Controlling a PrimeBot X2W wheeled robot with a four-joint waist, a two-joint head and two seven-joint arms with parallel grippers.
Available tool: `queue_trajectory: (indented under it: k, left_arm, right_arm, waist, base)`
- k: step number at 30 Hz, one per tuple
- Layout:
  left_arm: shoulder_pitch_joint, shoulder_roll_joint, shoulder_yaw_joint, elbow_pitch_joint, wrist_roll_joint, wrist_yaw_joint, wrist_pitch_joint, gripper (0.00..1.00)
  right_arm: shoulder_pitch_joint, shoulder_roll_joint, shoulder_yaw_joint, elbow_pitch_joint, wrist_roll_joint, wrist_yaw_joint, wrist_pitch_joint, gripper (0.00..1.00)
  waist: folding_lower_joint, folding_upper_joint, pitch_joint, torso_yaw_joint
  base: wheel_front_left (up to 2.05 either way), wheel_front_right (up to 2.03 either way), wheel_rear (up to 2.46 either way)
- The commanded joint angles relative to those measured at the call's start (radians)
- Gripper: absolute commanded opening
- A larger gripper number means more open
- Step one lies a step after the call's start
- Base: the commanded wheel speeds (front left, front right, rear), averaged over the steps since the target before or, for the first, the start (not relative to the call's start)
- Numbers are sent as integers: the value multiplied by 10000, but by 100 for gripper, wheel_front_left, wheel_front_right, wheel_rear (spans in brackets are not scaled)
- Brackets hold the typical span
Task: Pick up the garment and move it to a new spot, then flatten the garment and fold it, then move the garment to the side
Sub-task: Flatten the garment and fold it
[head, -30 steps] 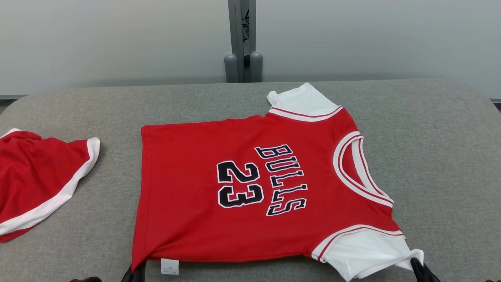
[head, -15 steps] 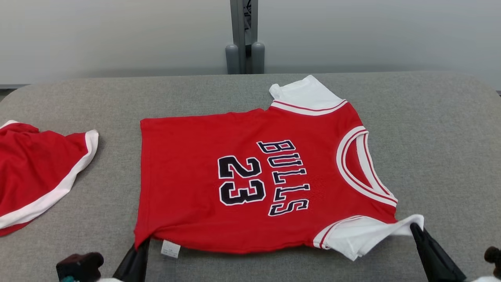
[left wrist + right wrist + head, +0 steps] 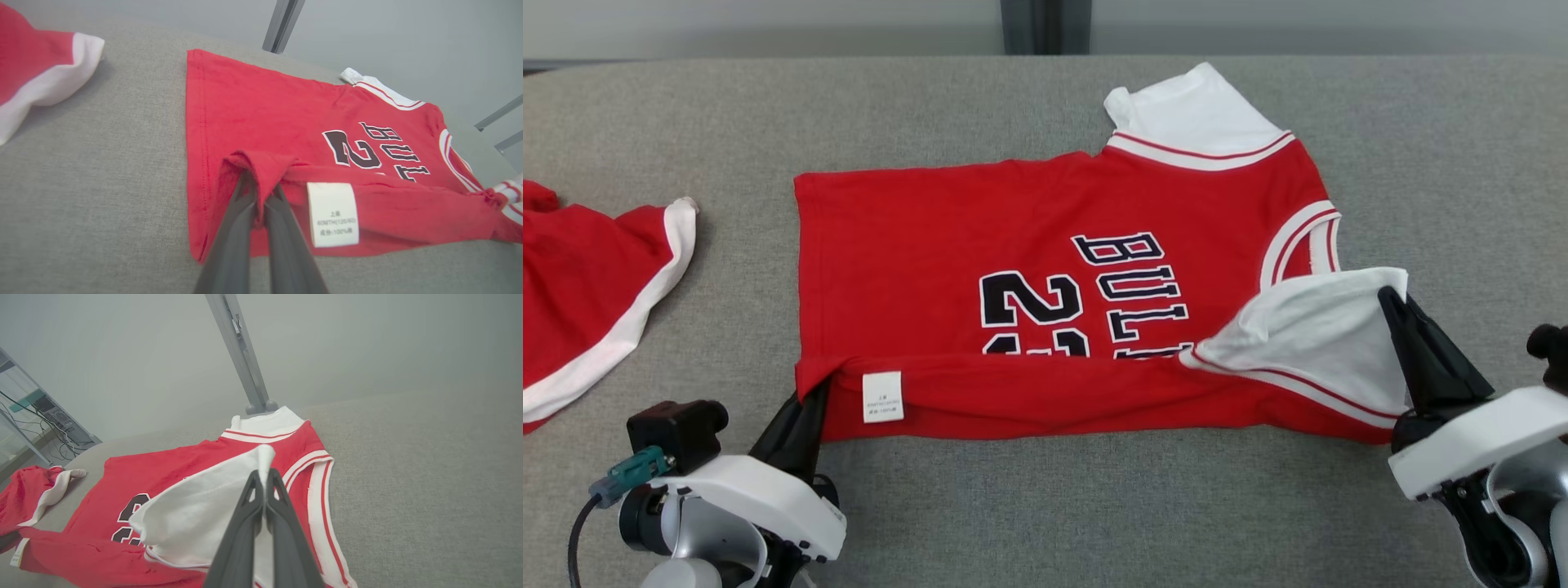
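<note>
Red jersey (image 3: 915,245) mid-frame, left gripper (image 3: 813,396) pinching its lower-left hem corner (image 3: 807,374), right gripper (image 3: 1395,300) pinching its white sleeve (image 3: 1315,327) at right.

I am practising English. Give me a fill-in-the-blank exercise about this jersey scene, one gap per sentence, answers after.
1. The right gripper is shut on the jersey's white ____.
2. The left gripper is shut on the jersey beside a label coloured ____.
3. The cover of the table is ____.
4. Another red garment lies on the robot's ____ side.
Answers: sleeve; white; grey; left.
</note>
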Motion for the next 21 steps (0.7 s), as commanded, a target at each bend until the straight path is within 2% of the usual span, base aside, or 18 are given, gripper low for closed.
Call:
queue_trajectory:
  k: [1, 10, 17, 18, 19, 20, 21]
  left_arm:
    - [-375, 2, -10, 197, -25, -112, -61, 0]
    - [-1141, -198, -139, 1081, -112, -307, -306, 0]
    - [-1179, -206, -172, 1396, -225, -336, -274, 0]
    - [-1185, -198, -154, 1423, -161, -280, -352, 0]
    - [-1156, -158, -191, 1465, -82, -270, -374, 0]
    - [-1069, -170, -203, 1519, -100, -239, -369, 28]
    - [-1000, -187, -166, 1541, -74, -178, -448, 100]
  right_arm:
    - [-425, -138, 101, 392, 12, 6, -75, 0]
    - [-1572, -529, 489, 2731, 44, 6, -445, 0]
    - [-2081, -581, 800, 3709, 328, 6, -1098, 0]
    - [-2101, -588, 789, 3804, 352, 6, -1207, 19]
    - [-2084, -594, 778, 3883, 362, 6, -1347, 81]
    - [-2062, -595, 748, 3934, 356, 6, -1496, 100]
    - [-2020, -599, 711, 3942, 328, 6, -1638, 100]
  waist:
    - [0, 0, 506, 146]
    - [0, 0, 1084, 394]
    - [0, 0, 1124, 404]
    - [0, 0, 1071, 414]
    - [0, 0, 1005, 415]
    - [0, 0, 932, 414]
    - [0, 0, 849, 412]
  base:
    - [0, 0, 0]
    - [0, 0, 0]
    - [0, 0, 0]
    - [0, 0, 0]
    - [0, 0, 0]
    - [0, 0, 0]
    - [0, 0, 0]
